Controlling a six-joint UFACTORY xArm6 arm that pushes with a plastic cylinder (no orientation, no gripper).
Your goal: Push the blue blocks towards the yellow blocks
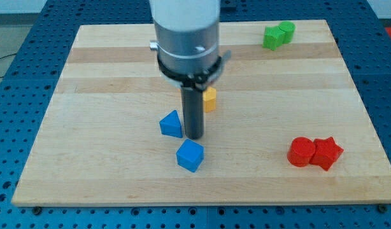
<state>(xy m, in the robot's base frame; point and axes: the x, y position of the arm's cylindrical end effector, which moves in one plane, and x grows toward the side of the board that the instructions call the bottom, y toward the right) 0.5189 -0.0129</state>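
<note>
Right now, in the camera view, my tip [193, 137] is touching down near the middle of the pale wooden desk [87, 172], which sits on a blue frame full of little holes [17, 51]. My dark rod [193, 111] hangs straight down from a shiny silver and white arm part [186, 38]. I have no gripper at all, only this rod, so nothing is grabbed or let go. My tip stands between the two blue blocks. One is a blue plastic triangle block [172, 124], just beside my rod on the view's left, and I cannot tell if they touch. One is a blue plastic cube block [190, 155], just below my tip, toward the view's bottom. A yellow plastic block [209, 100] peeks out from behind my rod on the view's right, a little higher up in the view. Most of it is hidden, so I cannot tell its shape. It is near both blue blocks. Far off at the view's top right, two green plastic blocks [278, 34] sit pressed together. At the view's bottom right, a round red plastic block [302, 152] touches a red plastic star block [327, 153].
</note>
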